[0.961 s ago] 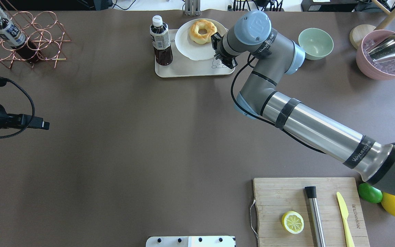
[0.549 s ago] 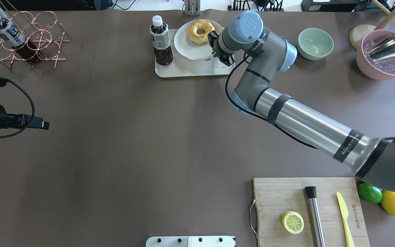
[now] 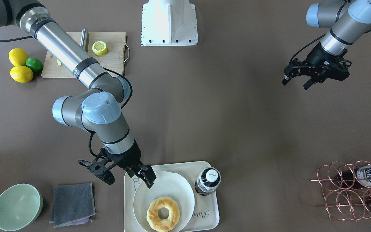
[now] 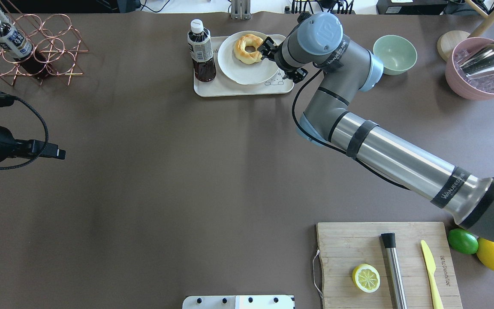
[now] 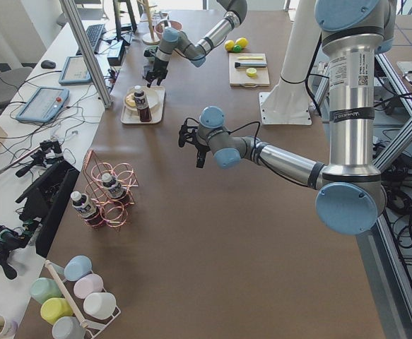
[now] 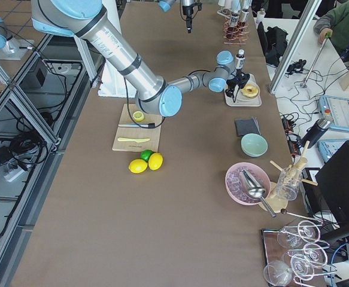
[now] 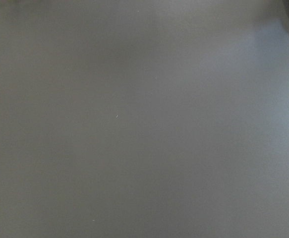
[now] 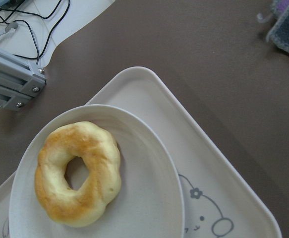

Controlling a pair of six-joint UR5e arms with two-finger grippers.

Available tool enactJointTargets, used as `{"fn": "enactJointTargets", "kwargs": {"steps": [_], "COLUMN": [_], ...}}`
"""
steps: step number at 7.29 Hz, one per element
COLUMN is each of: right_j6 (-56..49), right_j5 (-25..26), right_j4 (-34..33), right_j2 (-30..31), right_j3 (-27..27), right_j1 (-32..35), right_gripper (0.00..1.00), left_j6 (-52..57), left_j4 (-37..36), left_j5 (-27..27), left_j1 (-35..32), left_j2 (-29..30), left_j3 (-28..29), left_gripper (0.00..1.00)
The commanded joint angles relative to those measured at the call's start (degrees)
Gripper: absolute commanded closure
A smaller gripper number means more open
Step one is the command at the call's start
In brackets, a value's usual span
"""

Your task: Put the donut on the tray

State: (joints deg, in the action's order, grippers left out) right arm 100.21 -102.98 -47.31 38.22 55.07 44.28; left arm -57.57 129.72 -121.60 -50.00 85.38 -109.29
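The golden ring donut (image 4: pixel 248 48) (image 3: pixel 163 214) (image 8: pixel 77 173) lies on a round white plate (image 4: pixel 247 71) (image 3: pixel 175 187). The plate rests on the cream tray (image 4: pixel 238 89) (image 3: pixel 212 215) (image 8: pixel 218 163) with the bear drawing. My right gripper (image 4: pixel 266 46) (image 3: pixel 140 177) hovers at the plate's rim, right beside the donut. Its jaws look open, one finger over the plate and one outside it, with nothing held. My left gripper (image 3: pixel 296 80) (image 4: pixel 56 153) is open and empty, far off over bare table.
A dark drink bottle (image 4: pixel 200 51) stands on the tray's left end. A green bowl (image 4: pixel 395 53) and a grey cloth (image 3: pixel 72 203) lie to the tray's right. A copper bottle rack (image 4: pixel 37 51) is at the far left, a cutting board (image 4: pixel 345 240) at the near right.
The plate with the donut has come down and settled flat on the tray. My right gripper has turned and opened at the plate's right edge.
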Motion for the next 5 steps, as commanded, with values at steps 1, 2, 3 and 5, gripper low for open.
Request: {"fn": "enactJointTargets", "kwargs": {"steps": [1, 2, 3, 5], "right_j6": [-4.12, -12.32, -18.76, -36.47], "right_j5": [-5.1, -7.39, -10.8, -18.1], "right_j4": [-0.32, 0.11, 0.03, -0.15], "right_j2": [12.79, 18.76, 24.3, 38.6], "right_j3": [14.31, 16.88, 19.69, 25.93], "right_j1": [1.68, 3.6, 6.41, 15.27], "right_gripper": [0.0, 0.0, 0.0, 0.0], "left_j6": [0.09, 2.0, 8.72, 23.83], "left_j4": [0.01, -0.17, -0.43, -0.7], "left_j5": [-1.87, -5.71, -8.8, -14.95], "left_j1": [-1.23, -4.28, -8.23, -17.97], "left_j2": [0.14, -0.47, -1.26, -3.64], "left_j3": [0.22, 0.31, 1.96, 7.4], "left_gripper": [0.02, 0.02, 0.02, 0.02]}}
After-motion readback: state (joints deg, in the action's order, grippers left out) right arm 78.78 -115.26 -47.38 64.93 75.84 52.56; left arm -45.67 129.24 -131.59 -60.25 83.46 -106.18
